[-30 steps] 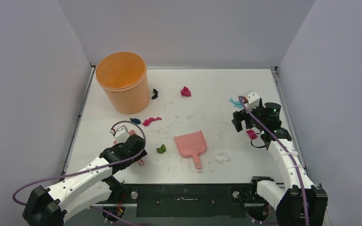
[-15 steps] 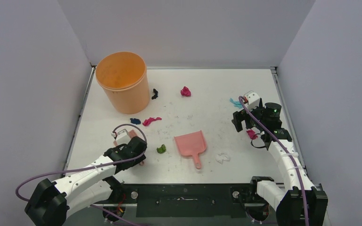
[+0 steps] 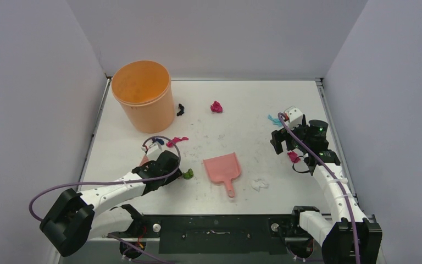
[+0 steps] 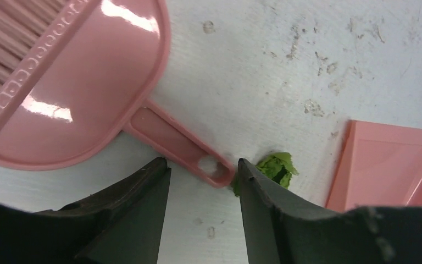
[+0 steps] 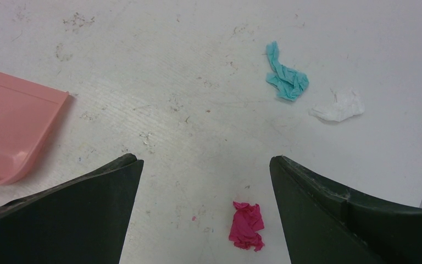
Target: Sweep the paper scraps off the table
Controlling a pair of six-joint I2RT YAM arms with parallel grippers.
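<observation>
The paper scraps lie scattered on the white table (image 3: 236,99). In the top view I see a green one (image 3: 187,174), a white one (image 3: 259,185), magenta ones (image 3: 216,106) (image 3: 176,141) (image 3: 293,157), a black one (image 3: 180,109), a dark blue one (image 3: 157,141) and a teal one (image 3: 275,120). My left gripper (image 3: 175,171) (image 4: 203,165) is open, its jaws either side of the tip of the pink brush handle (image 4: 198,159). The green scrap (image 4: 275,168) touches its right finger. My right gripper (image 3: 287,147) (image 5: 204,159) is open and empty above a magenta scrap (image 5: 246,224).
The pink dustpan (image 3: 222,168) lies right of the green scrap, handle toward the near edge. A tall orange bucket (image 3: 143,93) stands at the back left. The brush head (image 4: 71,93) lies left of my left gripper. Teal (image 5: 286,78) and white (image 5: 338,107) scraps lie beyond my right gripper.
My left gripper has moved right along the brush toward the green scrap. The right arm has not moved.
</observation>
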